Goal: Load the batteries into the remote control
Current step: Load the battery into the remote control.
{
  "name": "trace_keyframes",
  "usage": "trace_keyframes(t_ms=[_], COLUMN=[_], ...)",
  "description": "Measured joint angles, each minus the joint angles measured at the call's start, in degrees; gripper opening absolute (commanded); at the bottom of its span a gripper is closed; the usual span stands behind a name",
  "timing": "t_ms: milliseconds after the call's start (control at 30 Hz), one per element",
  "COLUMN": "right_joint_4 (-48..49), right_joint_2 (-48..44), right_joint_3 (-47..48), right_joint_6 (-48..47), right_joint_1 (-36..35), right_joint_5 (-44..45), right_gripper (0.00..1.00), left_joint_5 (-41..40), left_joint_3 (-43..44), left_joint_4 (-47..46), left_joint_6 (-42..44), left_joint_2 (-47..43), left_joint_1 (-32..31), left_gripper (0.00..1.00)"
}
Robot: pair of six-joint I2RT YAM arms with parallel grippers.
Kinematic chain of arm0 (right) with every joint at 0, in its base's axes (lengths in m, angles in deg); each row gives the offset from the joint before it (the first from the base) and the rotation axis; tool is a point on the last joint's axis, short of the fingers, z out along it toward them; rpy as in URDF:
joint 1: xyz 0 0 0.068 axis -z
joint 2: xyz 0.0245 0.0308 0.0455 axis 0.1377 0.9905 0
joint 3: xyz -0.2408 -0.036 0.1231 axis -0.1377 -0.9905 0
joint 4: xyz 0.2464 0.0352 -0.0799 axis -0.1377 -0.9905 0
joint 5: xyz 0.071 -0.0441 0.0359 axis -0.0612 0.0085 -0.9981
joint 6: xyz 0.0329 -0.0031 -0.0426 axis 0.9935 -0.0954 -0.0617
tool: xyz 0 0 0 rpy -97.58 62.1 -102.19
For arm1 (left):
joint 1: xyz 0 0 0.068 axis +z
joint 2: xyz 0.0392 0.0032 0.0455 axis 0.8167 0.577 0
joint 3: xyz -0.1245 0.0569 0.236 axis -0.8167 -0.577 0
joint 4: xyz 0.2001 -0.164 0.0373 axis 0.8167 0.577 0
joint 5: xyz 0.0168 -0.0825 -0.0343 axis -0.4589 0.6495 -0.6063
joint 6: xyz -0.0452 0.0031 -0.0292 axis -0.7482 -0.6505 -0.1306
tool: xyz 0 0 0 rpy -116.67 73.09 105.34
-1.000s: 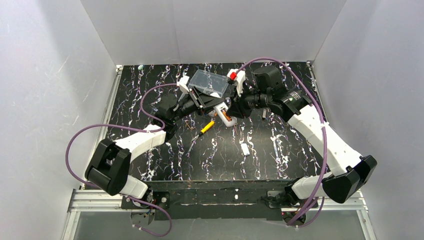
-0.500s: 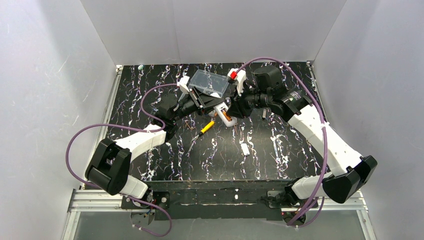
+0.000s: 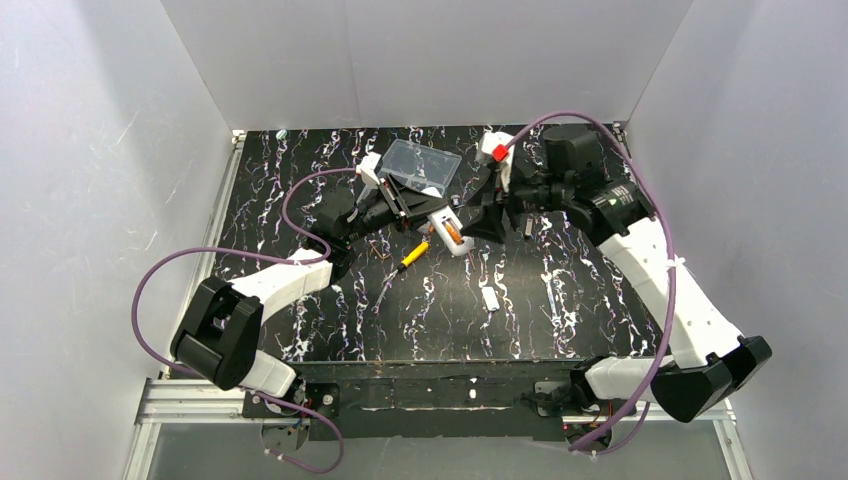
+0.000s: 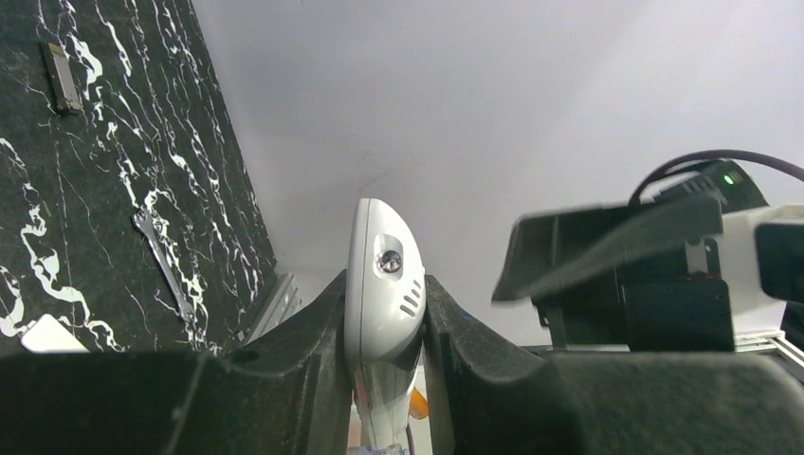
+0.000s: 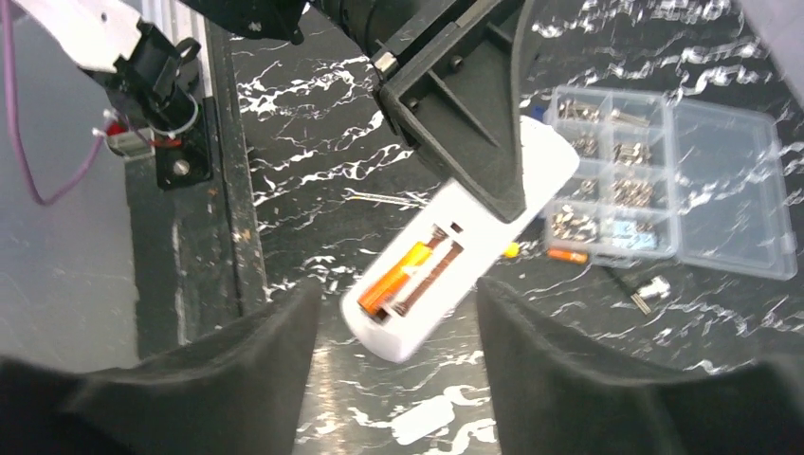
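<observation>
My left gripper is shut on the white remote control and holds it above the table, back side up with its compartment uncovered. In the right wrist view the remote control shows one orange battery seated in its compartment, and the slot beside it shows only a dark spring. A second orange battery lies on the table by the clear box. My right gripper is open just right of the remote, touching nothing; its jaws stand wide on either side of the remote's end. In the left wrist view the fingers clamp the remote.
A clear compartmented box of small metal parts stands behind the remote. A yellow-handled screwdriver lies below it, and a small white plate lies nearer the front. Grey walls enclose the black marbled table.
My right gripper has opened and drawn back to the right, away from the remote. One orange battery stays in the compartment. The left arm and remote have barely moved.
</observation>
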Motion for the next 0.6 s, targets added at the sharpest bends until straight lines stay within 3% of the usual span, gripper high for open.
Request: trace_keyframes(t_ms=[267, 600], right_joint_4=[1.4, -6.21], right_joint_2=[0.31, -1.92], right_joint_3=[-2.01, -7.56], right_joint_6=[-9.9, -35.91], right_joint_1=[11.82, 12.02], right_joint_5=[-18.78, -29.57], right_gripper=[0.79, 0.72], left_joint_5=[1.81, 2.23], left_joint_3=[0.0, 0.0], left_joint_4=[0.15, 0.7], left_joint_6=[-0.48, -0.5], left_joint_2=[0.0, 0.0], left_joint_1=[0.0, 0.0], left_gripper=[0.0, 0.0])
